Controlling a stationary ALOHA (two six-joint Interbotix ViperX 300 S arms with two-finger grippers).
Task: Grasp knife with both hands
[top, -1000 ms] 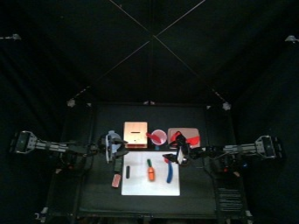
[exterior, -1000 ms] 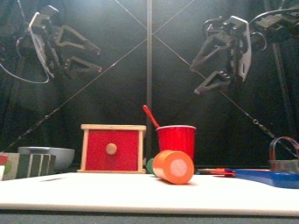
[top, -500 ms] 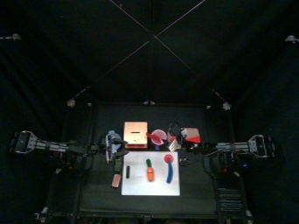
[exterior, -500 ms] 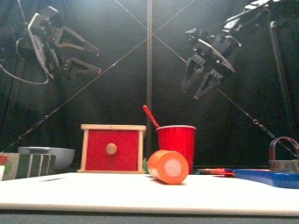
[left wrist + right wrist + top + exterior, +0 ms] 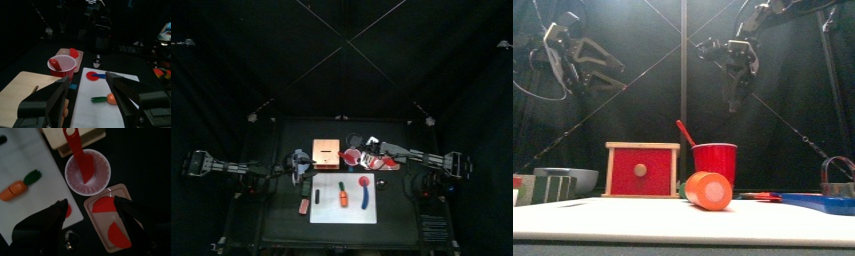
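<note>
Grippers both gape, grasping nothing: right gripper (image 5: 90,218) over red cup (image 5: 88,172); left gripper (image 5: 89,95) at nine o'clock.

Overhead, table-level front, two wrist-mounted

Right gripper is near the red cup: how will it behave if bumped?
The red cup looks like light plastic, so it would probably slide or tip. The red utensil leaning in it rises above the rim, likely making it top-heavy. Once down, its round wall would probably let it roll.
</note>
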